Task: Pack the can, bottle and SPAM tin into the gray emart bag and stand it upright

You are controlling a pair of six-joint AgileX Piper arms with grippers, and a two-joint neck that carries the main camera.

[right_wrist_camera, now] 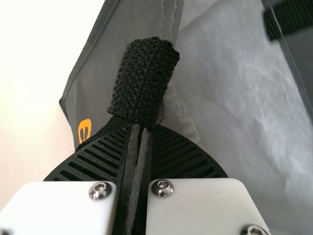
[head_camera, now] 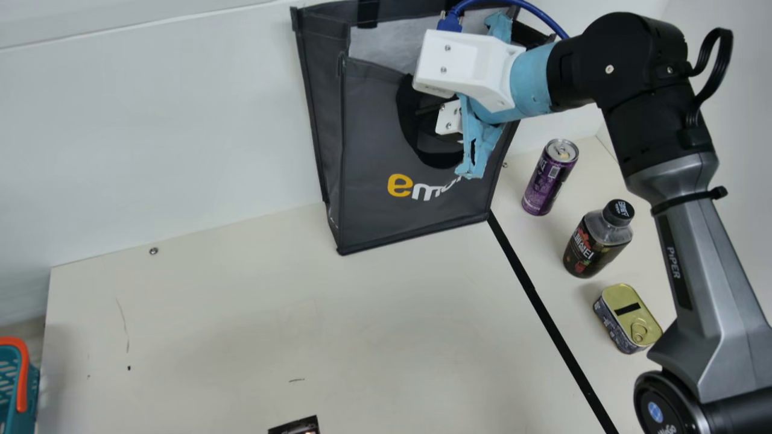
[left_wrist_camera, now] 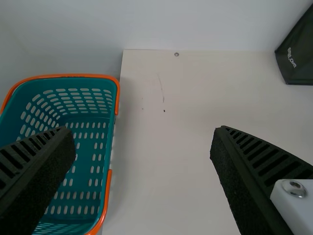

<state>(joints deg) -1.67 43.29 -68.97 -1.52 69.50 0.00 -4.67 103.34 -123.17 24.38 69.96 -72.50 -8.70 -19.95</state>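
At the bag's front in the main view, my right gripper (head_camera: 429, 111) holds a black handle strap. In the right wrist view the right gripper (right_wrist_camera: 139, 131) has its fingers pressed together on the strap (right_wrist_camera: 145, 81). The gray emart bag (head_camera: 371, 138) stands upright at the table's back, its top open. To its right are the purple can (head_camera: 546, 181), the dark bottle with black cap (head_camera: 597, 241), both upright, and the SPAM tin (head_camera: 627, 316), gold lid up. In the left wrist view my left gripper (left_wrist_camera: 143, 139) is open with nothing between its fingers.
A teal basket with orange trim (left_wrist_camera: 113, 147) stands beside the table's left edge. A black line (head_camera: 543, 307) runs between the bag's side and the goods. A small dark item (head_camera: 295, 427) lies at the main view's bottom edge. A white wall rises behind.
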